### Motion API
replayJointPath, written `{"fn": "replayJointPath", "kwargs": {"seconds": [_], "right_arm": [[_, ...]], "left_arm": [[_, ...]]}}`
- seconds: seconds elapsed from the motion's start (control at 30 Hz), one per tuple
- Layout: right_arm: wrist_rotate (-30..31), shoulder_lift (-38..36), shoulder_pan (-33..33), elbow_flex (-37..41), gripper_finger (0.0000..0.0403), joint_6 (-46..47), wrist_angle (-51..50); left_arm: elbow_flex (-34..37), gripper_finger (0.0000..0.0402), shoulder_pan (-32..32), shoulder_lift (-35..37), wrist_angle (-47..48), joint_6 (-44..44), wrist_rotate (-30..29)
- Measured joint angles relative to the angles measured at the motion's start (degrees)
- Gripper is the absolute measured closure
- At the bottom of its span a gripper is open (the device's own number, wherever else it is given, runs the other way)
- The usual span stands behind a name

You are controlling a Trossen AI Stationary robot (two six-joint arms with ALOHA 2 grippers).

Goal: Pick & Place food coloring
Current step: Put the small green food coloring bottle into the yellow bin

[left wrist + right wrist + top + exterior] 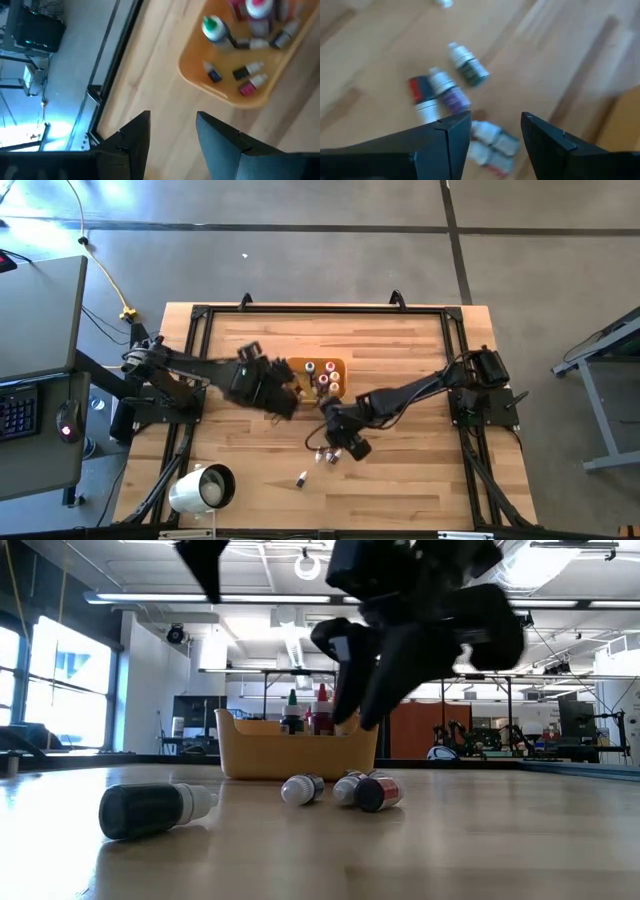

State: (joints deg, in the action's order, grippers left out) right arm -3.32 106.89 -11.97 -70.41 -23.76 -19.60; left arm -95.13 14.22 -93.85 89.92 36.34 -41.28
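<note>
So right gripper [495, 130] hangs open and empty over loose food coloring bottles [452, 95] lying near the tray [338, 364]; next it prob needs to drop onto one. Left gripper [172, 132] is moving half-open by the tray w/ nothing held.

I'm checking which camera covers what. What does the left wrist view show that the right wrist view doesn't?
Only the left wrist view shows the orange tray with bottles in it, some upright like the green-tipped one, some lying flat, plus the floor beyond the table edge. Only the right wrist view shows loose bottles lying on the table: a green one, a purple one, a red one. Both show bare wooden tabletop and their own gripper, left and right, open and empty.
</note>
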Motion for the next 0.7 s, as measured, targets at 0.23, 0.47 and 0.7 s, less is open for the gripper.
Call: {"fn": "replayJointPath", "kwargs": {"seconds": [0.23,0.47,0.7], "right_arm": [[-0.9,0.0,-3.2,0.0,0.0235,1.9,-1.3],[-6.5,0.0,-5.1,0.0,0.0235,2.8,-1.1],[-3.3,0.0,-7.4,0.0,0.0235,7.7,-1.2]], "left_arm": [[12.5,0.0245,10.3,0.1,-14.2,11.5,4.2],[19.4,0.0245,17.6,0.0,-47.5,13.6,12.0],[22.1,0.0245,19.6,-4.1,-63.0,30.8,21.4]]}}
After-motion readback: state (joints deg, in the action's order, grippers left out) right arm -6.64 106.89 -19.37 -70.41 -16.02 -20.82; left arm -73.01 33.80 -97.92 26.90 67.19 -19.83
